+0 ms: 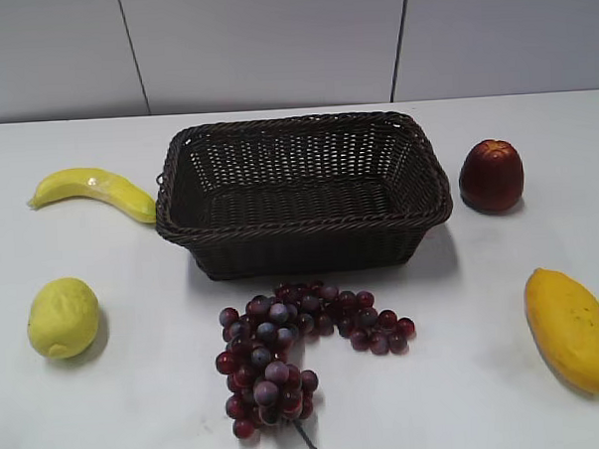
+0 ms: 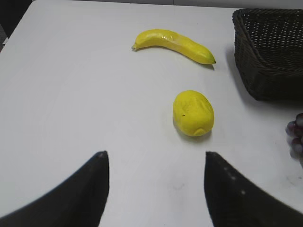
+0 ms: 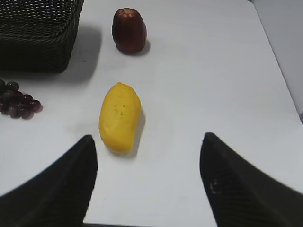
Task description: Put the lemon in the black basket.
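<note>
Item one, the lemon (image 1: 63,316): on the white table (image 1: 506,394) at about eight o'clock from the black basket (image 1: 303,194), well apart from it, untouched. Item two, the black basket: centre of the table, nothing visible inside. Item three, my left gripper (image 2: 155,182): jaws spread wide, nothing between them, the lemon (image 2: 193,113) lying ahead at one o'clock, the banana (image 2: 173,44) beyond it. Item four, my right gripper (image 3: 147,177): likewise spread and bare, the mango (image 3: 119,117) ahead at eleven o'clock, the dark red fruit (image 3: 129,30) farther off. Item five, grapes (image 1: 295,349): at six o'clock from the basket.
</note>
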Robot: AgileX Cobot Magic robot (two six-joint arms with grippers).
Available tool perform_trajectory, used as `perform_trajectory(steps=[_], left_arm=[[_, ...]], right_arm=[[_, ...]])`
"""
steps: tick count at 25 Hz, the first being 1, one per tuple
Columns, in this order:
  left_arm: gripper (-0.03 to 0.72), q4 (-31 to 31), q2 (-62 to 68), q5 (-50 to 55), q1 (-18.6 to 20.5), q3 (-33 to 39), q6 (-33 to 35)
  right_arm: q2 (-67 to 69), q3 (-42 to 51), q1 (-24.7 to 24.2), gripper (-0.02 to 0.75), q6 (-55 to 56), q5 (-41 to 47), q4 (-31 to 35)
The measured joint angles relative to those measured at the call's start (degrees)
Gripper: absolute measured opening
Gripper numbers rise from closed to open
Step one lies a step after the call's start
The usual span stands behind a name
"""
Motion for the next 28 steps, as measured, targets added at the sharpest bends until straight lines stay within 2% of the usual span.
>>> perform_trajectory(steps=[3, 7, 9, 12, 16, 21, 24, 28], left_arm=[[0.504, 0.0, 0.51, -0.9, 0.0, -0.47, 0.0], [0.616, -0.42, 6.97, -9.58, 0.0, -1.36, 0.0], [0.649, -1.58, 11.98, -14.75, 0.0, -1.56, 0.0], [0.659, -6.41, 21.48, -21.46, 0.0, -1.63, 0.0], [0.661, -13.02, 38.06, -23.77, 0.0, -2.67, 0.16], [0.661, -19.95, 60.11, -23.13, 0.0, -7.1, 6.51], [0.662, -22.73, 71.46, -22.91, 0.0, -10.83, 9.12], [0.662, -23.27, 83.37, -22.12, 0.0, -15.05, 10.15]], right_arm=[[0.0, 0.0, 0.0, 0.555, 0.0, 0.0, 0.0], [0.0, 0.0, 0.0, 0.555, 0.0, 0.0, 0.0], [0.0, 0.0, 0.0, 0.555, 0.0, 0.0, 0.0], [0.0, 0.0, 0.0, 0.555, 0.0, 0.0, 0.0], [0.0, 0.0, 0.0, 0.555, 0.0, 0.0, 0.0], [0.0, 0.0, 0.0, 0.555, 0.0, 0.0, 0.0], [0.0, 0.0, 0.0, 0.555, 0.0, 0.0, 0.0], [0.0, 0.0, 0.0, 0.555, 0.0, 0.0, 0.0]])
